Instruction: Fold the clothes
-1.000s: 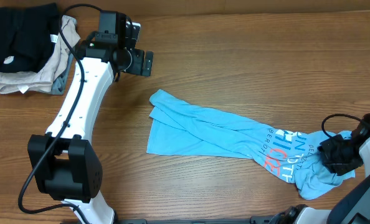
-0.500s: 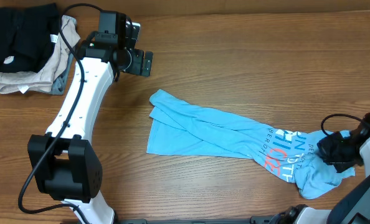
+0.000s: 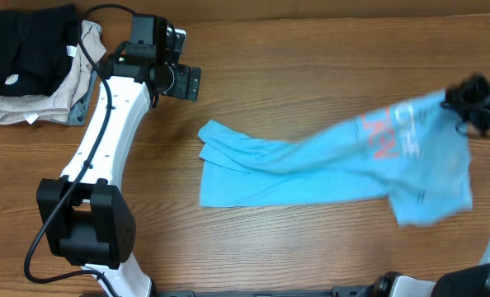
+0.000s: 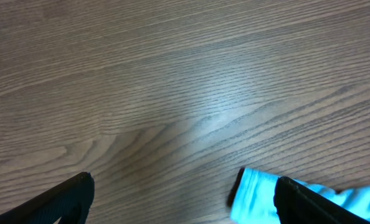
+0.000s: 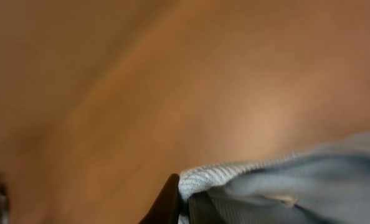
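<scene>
The clothes, a sky-blue T-shirt (image 3: 311, 169) with red-orange lettering, stretch across the table from the middle to the right. The shirt's right end hangs blurred in the air, raised by my right gripper (image 3: 466, 92), which is shut on a ribbed edge of the T-shirt (image 5: 297, 180). In the right wrist view that gripper (image 5: 186, 202) pinches the cloth over the wood. My left gripper (image 3: 187, 82) hovers at the back left, open, apart from the shirt. In the left wrist view, the gripper (image 4: 182, 202) is wide open over bare wood, with a corner of the T-shirt (image 4: 253, 196) beside its right finger.
At the back left corner lies a black garment (image 3: 26, 45) on top of a beige and grey-blue pile (image 3: 39, 106). The left arm's white link (image 3: 105, 132) runs from its base (image 3: 84, 223) at the front left up to the back.
The right gripper closed on the shirt's right end and swung it up and toward the back of the table, pulling the cloth taut. The left arm stayed in place.
</scene>
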Controlling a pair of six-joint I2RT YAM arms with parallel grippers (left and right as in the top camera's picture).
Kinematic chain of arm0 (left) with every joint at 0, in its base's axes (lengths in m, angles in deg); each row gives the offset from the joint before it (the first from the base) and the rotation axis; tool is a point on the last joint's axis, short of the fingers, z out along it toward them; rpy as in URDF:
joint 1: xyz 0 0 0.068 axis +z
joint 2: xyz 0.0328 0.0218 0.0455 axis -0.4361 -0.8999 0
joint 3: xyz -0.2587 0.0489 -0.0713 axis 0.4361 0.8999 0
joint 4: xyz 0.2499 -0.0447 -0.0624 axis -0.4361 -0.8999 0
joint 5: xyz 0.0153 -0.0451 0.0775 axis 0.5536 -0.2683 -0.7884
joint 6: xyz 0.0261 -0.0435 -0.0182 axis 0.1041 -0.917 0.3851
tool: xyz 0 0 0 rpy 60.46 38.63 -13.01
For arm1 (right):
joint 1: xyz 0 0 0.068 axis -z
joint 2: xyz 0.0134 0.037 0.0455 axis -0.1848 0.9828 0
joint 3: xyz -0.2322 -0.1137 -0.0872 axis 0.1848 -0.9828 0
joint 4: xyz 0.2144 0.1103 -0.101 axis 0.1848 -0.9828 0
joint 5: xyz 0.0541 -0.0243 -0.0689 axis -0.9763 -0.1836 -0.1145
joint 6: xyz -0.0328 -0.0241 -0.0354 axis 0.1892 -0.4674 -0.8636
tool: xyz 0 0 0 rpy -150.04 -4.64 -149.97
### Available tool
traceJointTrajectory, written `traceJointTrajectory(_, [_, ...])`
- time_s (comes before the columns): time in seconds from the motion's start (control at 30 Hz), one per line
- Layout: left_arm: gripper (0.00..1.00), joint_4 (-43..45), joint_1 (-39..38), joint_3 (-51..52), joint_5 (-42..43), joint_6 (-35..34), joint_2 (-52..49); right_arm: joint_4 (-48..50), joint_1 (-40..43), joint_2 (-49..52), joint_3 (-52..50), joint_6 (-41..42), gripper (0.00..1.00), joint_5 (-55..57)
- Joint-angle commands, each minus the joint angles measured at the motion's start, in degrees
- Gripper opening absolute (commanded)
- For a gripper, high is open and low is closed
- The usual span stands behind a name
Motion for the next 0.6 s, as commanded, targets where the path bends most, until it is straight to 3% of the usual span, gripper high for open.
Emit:
traceJointTrajectory(0.0, [0.93,0.24,0.35,-0.92,-0.37,0.87,-0.48,6.62,-4.02,2.45,0.92,5.51,0.04,5.31])
traceJointTrajectory(0.17, [0.95,0.44,0.35,-0.92,-0.35,0.9,-0.48,18.86,-6.78,12.96,0.92,5.49,0.04,8.07])
traceJointTrajectory(0.2, [0.94,0.44,0.35,-0.92,-0.35,0.87,-0.48,21.11,-6.88,15.72,0.92,5.49,0.17,8.02])
traceJointTrajectory(0.27, [0.95,0.37,0.33,-0.92,-0.35,0.9,-0.48,23.1,-6.86,19.54,0.92,5.66,0.57,7.96])
traceJointTrajectory(0.33, [0.97,0.22,0.35,-0.92,-0.35,0.9,-0.48,22.77,-6.54,21.0,0.92,5.7,0.84,7.96])
traceJointTrajectory(0.37, [0.98,0.2,0.35,-0.92,-0.37,0.92,-0.48,22.34,-6.36,21.0,0.92,5.7,0.92,7.8])
traceJointTrajectory(0.43, [1.0,0.15,0.37,-0.92,-0.31,0.9,-0.48,20.65,-5.84,20.11,1.55,5.66,0.99,6.84])
traceJointTrajectory(0.57, [1.0,-0.9,0.15,-0.92,0.44,0.92,-0.48,11.76,-4.94,16.57,4.63,5.49,1.0,4.55])
